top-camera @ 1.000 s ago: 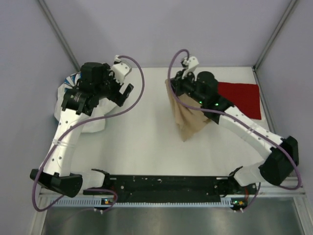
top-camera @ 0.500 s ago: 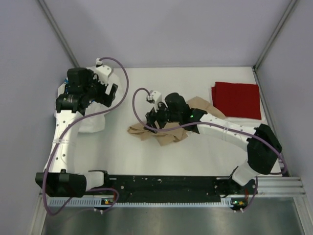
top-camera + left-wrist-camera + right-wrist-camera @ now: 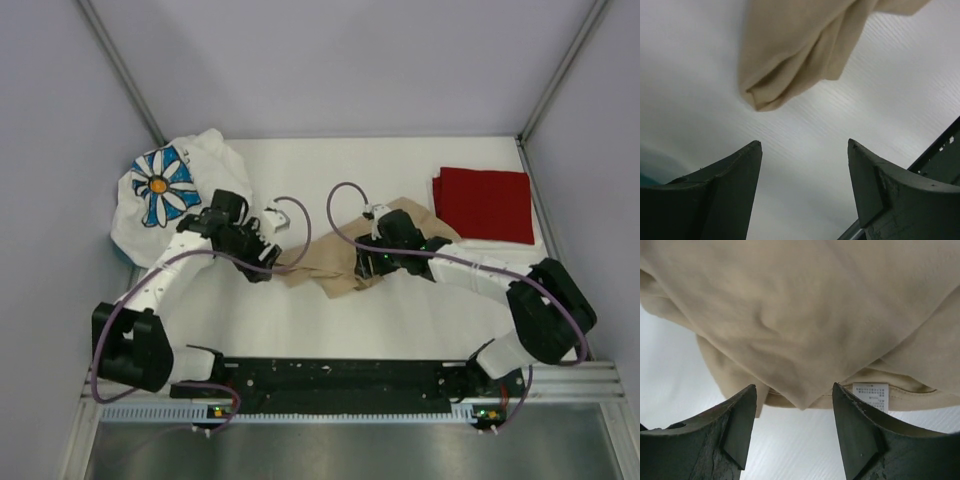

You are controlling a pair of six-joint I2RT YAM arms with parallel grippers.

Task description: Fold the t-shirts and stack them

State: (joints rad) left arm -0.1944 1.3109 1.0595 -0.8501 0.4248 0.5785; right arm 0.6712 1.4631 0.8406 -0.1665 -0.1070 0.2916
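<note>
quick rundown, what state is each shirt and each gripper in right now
tan t-shirt, crumpled, not folded
dark red t-shirt, folded flat
white daisy t-shirt, bunched in a heap, not folded
left gripper, open, empty, close to one end of the tan t-shirt
right gripper, open, low over the tan t-shirt, not clamped on it

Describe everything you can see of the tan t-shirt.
The tan t-shirt is plain, soft beige cloth. It lies crumpled and unfolded in a long rumpled heap at the middle of the white table. Its folds overlap, and a white care label shows at an inner seam. The right gripper hangs open right at it, and the left gripper is open just short of its bunched left end. Neither holds it.
</note>
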